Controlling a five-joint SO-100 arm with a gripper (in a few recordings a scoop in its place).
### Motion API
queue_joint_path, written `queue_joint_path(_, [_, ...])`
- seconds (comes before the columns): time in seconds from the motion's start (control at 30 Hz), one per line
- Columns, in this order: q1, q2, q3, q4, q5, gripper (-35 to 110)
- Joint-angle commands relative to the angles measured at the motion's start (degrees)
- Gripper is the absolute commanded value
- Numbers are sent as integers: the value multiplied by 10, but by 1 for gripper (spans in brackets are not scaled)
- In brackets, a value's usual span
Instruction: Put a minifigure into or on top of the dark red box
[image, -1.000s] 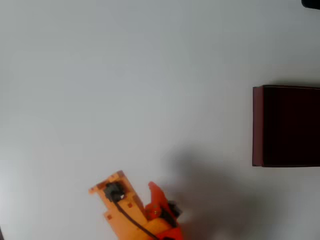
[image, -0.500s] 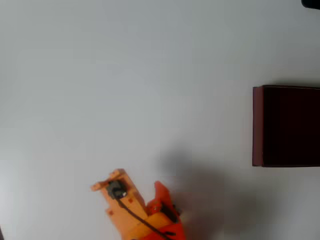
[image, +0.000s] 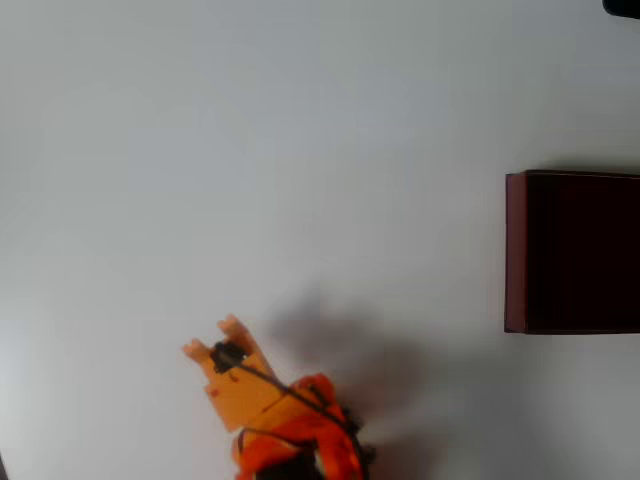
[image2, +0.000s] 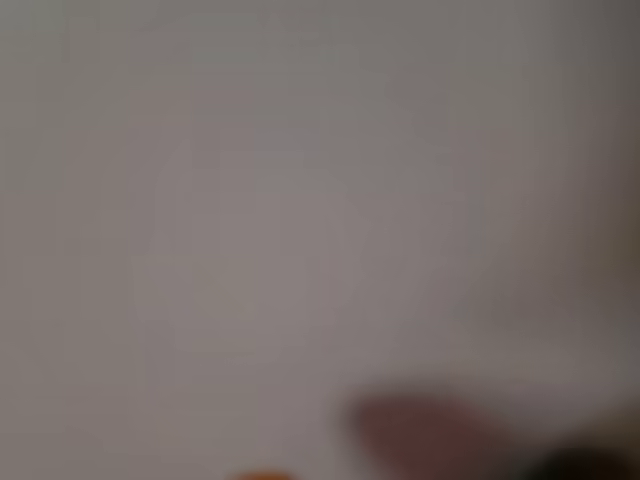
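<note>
The dark red box (image: 515, 250) lies at the right edge of the overhead view, cut off by the frame, its near-black inside facing up and holding nothing that shows. My orange gripper (image: 288, 408) is at the bottom centre-left, far left of the box, and its jaws are foreshortened under the wrist. A small dark bit (image: 356, 455) sits against its red part; I cannot tell whether that is the minifigure. The wrist view is badly blurred, with a dark reddish blob (image2: 430, 432) at its lower edge.
The white table (image: 300, 150) stretches bare between the gripper and the box. A dark object (image: 622, 6) peeks in at the top right corner. The arm's shadow (image: 340, 345) falls just right of the gripper.
The gripper head has tipped and shifted slightly up and left, with the red jaw part now tucked lower. Its shadow has slid left. The box has not moved.
</note>
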Motion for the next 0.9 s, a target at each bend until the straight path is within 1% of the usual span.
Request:
queue_joint_path(0.0, [0, -81, -60, -24, -15, 22])
queue_joint_path(0.17, [-8, -176, -105, -57, -36, 23])
queue_joint_path(0.47, [16, -180, -102, -66, -49, 23])
queue_joint_path(0.7, [18, -181, -90, -54, -16, 23])
queue_joint_path(0.87, [9, -184, -88, -17, 51, 24])
